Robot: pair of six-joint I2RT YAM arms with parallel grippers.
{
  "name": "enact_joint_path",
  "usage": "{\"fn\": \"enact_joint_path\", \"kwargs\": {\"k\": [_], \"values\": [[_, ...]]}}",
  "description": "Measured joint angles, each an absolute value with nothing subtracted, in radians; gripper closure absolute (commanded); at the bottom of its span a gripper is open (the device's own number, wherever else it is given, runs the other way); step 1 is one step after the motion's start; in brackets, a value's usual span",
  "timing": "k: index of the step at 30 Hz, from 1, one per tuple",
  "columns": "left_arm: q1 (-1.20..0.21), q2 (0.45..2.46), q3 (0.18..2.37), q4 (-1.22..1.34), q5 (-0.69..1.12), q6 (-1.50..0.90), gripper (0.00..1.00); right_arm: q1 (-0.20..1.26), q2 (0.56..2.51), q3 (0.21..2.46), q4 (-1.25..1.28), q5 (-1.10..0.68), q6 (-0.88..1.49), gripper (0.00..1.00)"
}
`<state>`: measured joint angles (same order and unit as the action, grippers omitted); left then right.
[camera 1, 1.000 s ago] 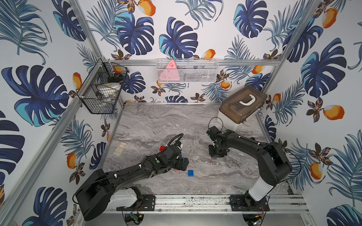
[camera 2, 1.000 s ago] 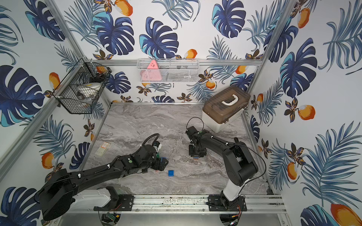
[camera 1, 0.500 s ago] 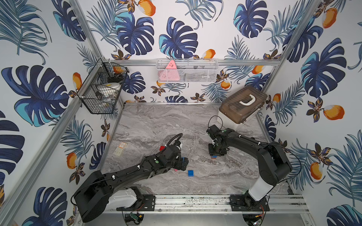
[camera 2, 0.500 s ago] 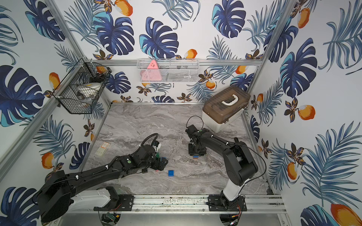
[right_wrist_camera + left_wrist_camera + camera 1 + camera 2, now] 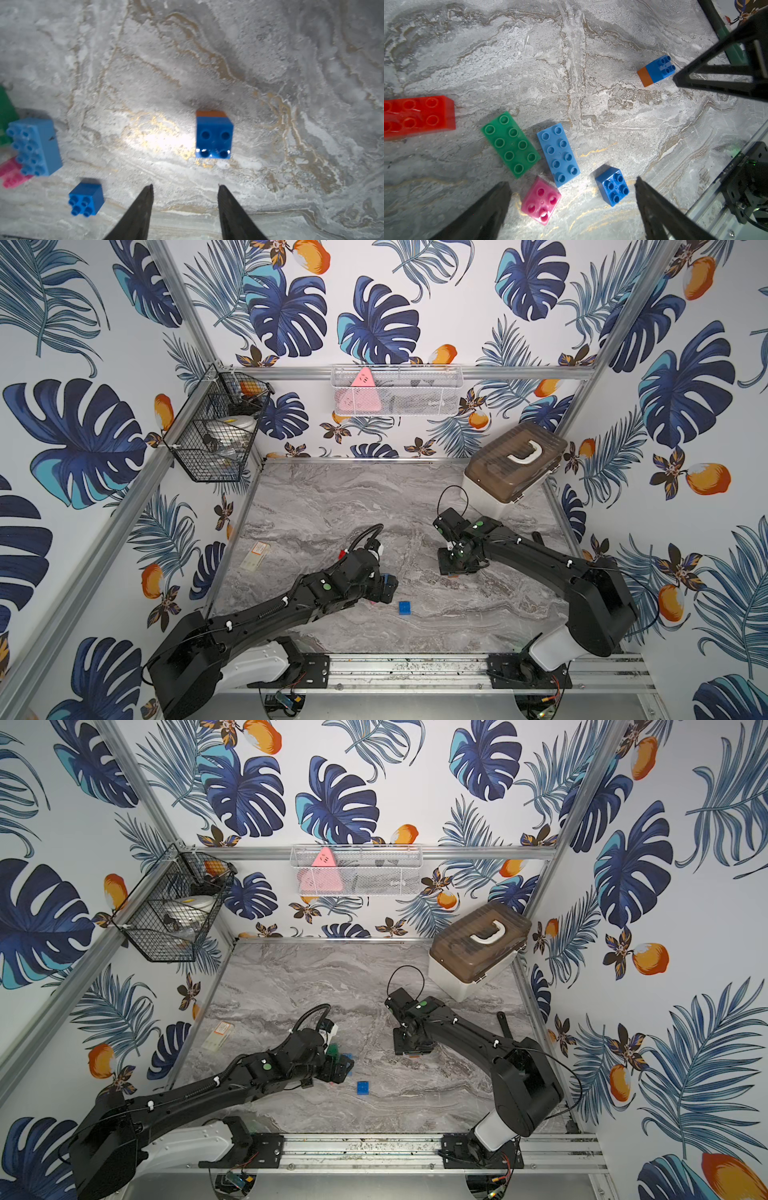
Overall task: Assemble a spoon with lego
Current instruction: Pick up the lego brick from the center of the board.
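Note:
The spoon is a two-brick stack [image 5: 214,135], a blue square brick on an orange one, standing alone on the marble table. My right gripper [image 5: 185,185] hangs just above it, open, with nothing between its fingers. The loose lego lies under my left gripper [image 5: 572,180], which is wide open and holds nothing. The pieces are a red long brick [image 5: 417,115], a green long brick [image 5: 510,145], a light blue long brick [image 5: 558,154], a pink square [image 5: 540,200] and a blue square [image 5: 612,187]. Both top views show the blue square [image 5: 404,608] [image 5: 363,1088].
A brown-lidded box [image 5: 513,464] stands at the back right. A black wire basket [image 5: 216,435] and a white mesh basket [image 5: 395,389] hang on the walls. A small label card [image 5: 255,556] lies at the table's left. A metal rail [image 5: 415,668] runs along the front.
My right gripper has opened from shut and let go of the blue-and-orange stack, which stays on the table. The left arm has barely moved.

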<state>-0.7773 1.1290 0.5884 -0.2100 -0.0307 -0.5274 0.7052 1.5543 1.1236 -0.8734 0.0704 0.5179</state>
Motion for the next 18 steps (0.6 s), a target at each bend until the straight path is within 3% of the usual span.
{"fn": "enact_joint_path", "kwargs": {"k": [10, 18], "values": [[-0.778, 1.026, 0.538, -0.284, -0.078, -0.565, 0.01, 0.968, 1.587, 1.091, -0.844, 0.025, 0.722, 0.39], [-0.778, 0.95, 0.497, -0.357, -0.123, -0.608, 0.01, 1.047, 1.686, 1.157, -0.803, -0.003, 0.791, 0.38]]}}
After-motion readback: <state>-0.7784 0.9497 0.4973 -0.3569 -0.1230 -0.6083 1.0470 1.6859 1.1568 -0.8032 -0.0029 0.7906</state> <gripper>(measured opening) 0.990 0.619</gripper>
